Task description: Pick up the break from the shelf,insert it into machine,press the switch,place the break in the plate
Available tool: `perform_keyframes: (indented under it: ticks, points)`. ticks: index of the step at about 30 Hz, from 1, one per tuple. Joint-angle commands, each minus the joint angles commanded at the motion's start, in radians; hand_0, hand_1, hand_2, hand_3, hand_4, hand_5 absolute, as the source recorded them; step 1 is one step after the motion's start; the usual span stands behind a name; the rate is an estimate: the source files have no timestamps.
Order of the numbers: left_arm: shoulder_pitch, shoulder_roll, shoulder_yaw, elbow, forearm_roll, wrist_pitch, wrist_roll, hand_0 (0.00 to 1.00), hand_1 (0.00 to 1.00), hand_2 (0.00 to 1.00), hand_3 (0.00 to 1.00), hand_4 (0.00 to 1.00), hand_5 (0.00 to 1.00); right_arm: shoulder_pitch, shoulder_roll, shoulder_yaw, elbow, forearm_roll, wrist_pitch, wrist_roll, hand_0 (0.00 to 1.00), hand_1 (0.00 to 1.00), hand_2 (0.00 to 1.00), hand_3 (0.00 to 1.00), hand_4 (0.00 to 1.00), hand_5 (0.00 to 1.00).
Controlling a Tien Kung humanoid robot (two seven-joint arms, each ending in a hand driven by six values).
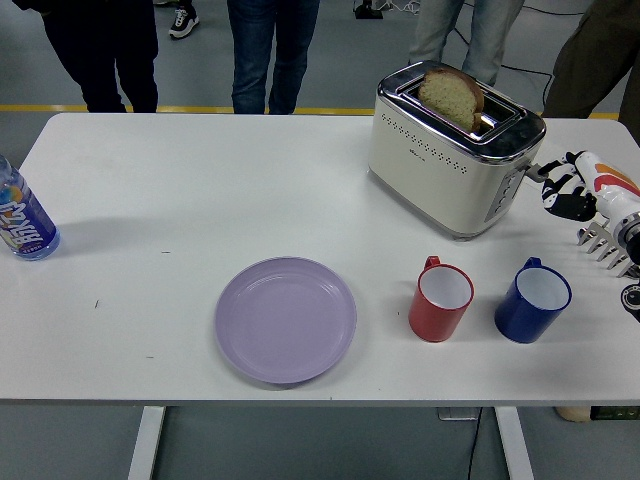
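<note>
A slice of bread (452,97) stands upright in the far slot of a cream-and-chrome toaster (450,165), its rounded top well clear of the rim, at about 1 o'clock on the white table (180,200). The robot's right hand (566,189) has its fingertips on the lever at the toaster's near-right end, at 3 o'clock, beside the control buttons; its dark fingers (553,186) look loosely curled and hold nothing, though the view is too small to judge exactly how far they are spread. No left hand shows.

The lilac plate (286,319), where the slice is meant to end up, sits at 6 o'clock, well apart from the toaster. A red mug (441,299) and a blue mug (533,299) stand between toaster and table edge at 4 to 5 o'clock, a metal toast rack (607,247) lies at the right edge, and a water bottle (22,218) stands at 9 o'clock. People (270,50) stand along the far side.

The bread is likely light, soft and crumbly, easily crushed or torn. The best hold appears to be a gentle pinch across the exposed crust at the top, lifting straight up to clear the slot.
</note>
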Motion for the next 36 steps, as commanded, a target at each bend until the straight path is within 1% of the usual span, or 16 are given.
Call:
perform_keyframes:
  ticks: [3, 4, 17, 36]
  points:
    - [0.0, 0.0, 0.0, 0.0, 0.0, 0.0, 0.0, 0.632, 0.496, 0.481, 0.539, 0.333, 0.807, 0.003, 0.002, -0.002, -0.003, -0.003, 0.0, -0.001, 0.275, 0.28, 0.465, 0.667, 0.4, 0.139]
    - [-0.001, 0.0, 0.0, 0.0, 0.0, 0.0, 0.0, 0.632, 0.497, 0.482, 0.539, 0.334, 0.81, 0.005, 0.004, -0.003, -0.006, -0.003, 0.001, -0.001, 0.273, 0.281, 0.465, 0.666, 0.396, 0.108]
    - [-0.007, -0.001, 0.007, 0.0, -0.012, 0.001, -0.002, 0.632, 0.497, 0.482, 0.54, 0.333, 0.809, 0.009, 0.011, -0.009, -0.025, -0.005, 0.006, -0.003, 0.272, 0.281, 0.464, 0.666, 0.395, 0.104]
    - [-0.009, -0.003, 0.011, 0.0, -0.018, 0.001, -0.003, 0.631, 0.498, 0.488, 0.539, 0.333, 0.811, 0.008, 0.038, -0.024, -0.068, -0.006, 0.005, 0.0, 0.271, 0.28, 0.464, 0.666, 0.399, 0.103]
